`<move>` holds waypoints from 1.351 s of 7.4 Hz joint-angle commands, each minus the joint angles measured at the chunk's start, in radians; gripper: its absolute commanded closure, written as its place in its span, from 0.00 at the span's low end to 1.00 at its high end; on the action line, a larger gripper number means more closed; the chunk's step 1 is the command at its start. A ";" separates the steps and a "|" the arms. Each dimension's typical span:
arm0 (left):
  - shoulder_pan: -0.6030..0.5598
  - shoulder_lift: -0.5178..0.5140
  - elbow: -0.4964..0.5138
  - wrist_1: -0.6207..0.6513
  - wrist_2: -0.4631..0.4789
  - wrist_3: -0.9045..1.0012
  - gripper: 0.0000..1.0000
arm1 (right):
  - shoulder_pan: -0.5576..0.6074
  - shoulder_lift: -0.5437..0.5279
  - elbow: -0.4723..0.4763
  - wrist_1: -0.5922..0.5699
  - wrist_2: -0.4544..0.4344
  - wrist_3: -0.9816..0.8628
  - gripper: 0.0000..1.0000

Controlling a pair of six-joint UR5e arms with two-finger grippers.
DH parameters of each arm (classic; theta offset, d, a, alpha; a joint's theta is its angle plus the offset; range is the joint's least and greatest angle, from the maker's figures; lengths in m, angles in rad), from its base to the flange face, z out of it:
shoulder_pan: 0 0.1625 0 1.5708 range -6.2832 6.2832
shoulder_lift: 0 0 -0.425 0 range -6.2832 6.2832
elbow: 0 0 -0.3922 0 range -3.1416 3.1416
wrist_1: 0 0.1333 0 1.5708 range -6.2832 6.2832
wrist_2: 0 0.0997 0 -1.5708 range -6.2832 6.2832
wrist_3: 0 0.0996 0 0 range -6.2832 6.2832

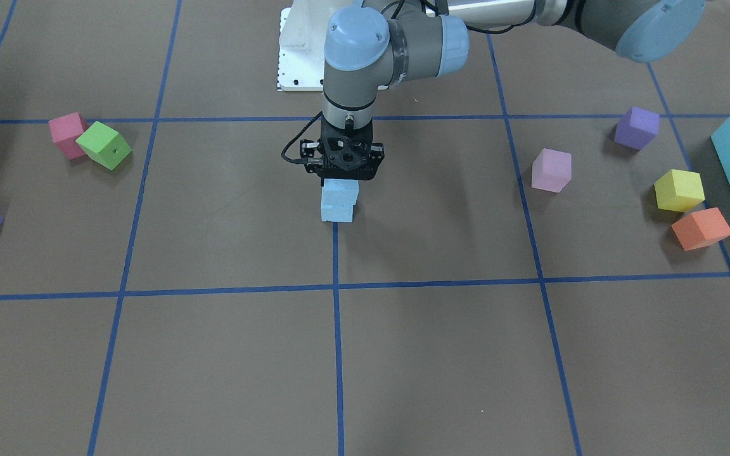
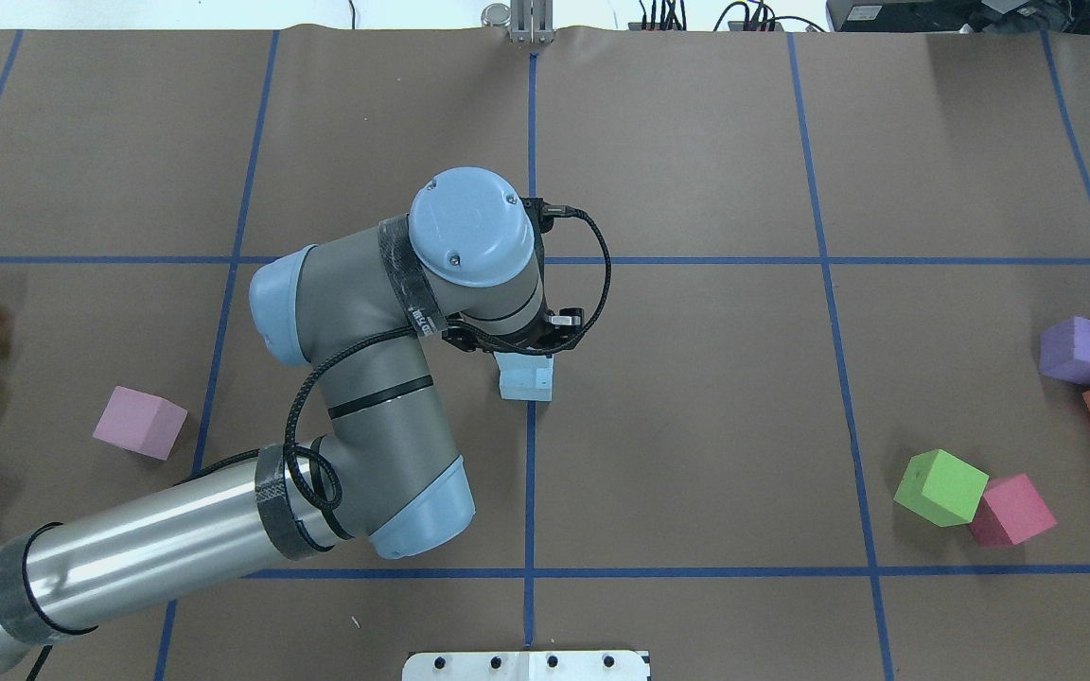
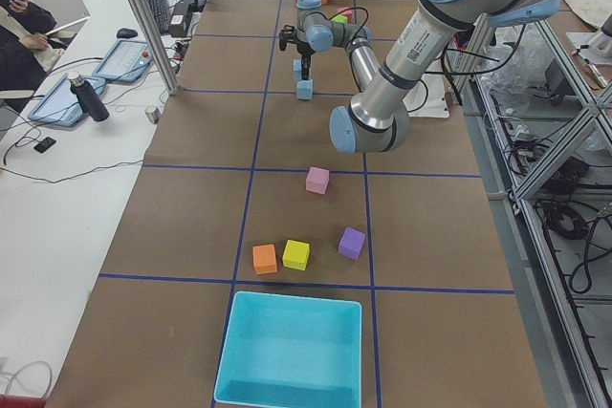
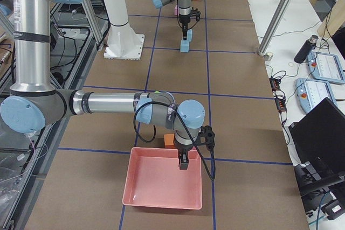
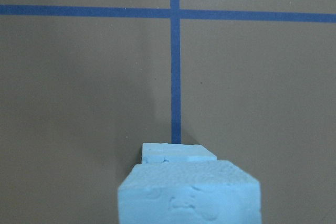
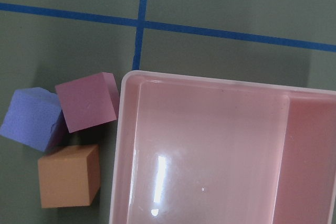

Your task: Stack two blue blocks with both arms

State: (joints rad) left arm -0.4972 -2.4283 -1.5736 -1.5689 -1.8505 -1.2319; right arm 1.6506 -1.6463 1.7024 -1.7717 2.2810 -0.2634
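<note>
Left gripper (image 1: 342,177) pointing straight down, right on the top blue block (image 1: 341,189). Squeezing it, not just loose around it. Resting on the bottom blue block (image 1: 338,212), not quite lined up, in the middle, on a blue tape line (image 1: 337,266). Looks like foam: light, soft, a little squishy, not slippery, hard to break. Best to pinch two flat sides near the middle, gently, and keep it level so nothing tips. Right gripper (image 4: 184,161) far off to the right, hanging over a pink tray (image 4: 156,181); cannot tell if spread or pinched.
</note>
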 commanded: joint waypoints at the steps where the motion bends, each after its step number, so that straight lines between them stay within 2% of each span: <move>1: 0.014 0.002 0.007 0.001 0.016 0.002 0.57 | 0.000 0.000 -0.001 0.000 0.000 0.001 0.00; 3: 0.023 -0.003 0.024 0.001 0.017 0.002 0.54 | 0.000 -0.001 -0.001 0.000 0.000 0.000 0.00; 5: 0.023 -0.012 0.046 0.001 0.017 0.046 0.41 | 0.001 0.000 0.000 0.000 0.000 0.000 0.00; 7: 0.023 -0.012 0.046 0.000 0.017 0.057 0.35 | 0.000 0.000 0.000 0.000 0.000 0.000 0.00; 9: 0.023 -0.012 0.044 -0.002 0.030 0.058 0.22 | 0.000 0.000 -0.001 0.000 0.000 0.000 0.00; 10: 0.029 -0.008 0.043 -0.005 0.084 0.064 0.05 | 0.000 0.000 -0.001 0.000 0.000 0.000 0.00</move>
State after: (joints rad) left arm -0.4723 -2.4392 -1.5291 -1.5712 -1.8133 -1.1729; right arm 1.6506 -1.6460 1.7020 -1.7718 2.2811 -0.2639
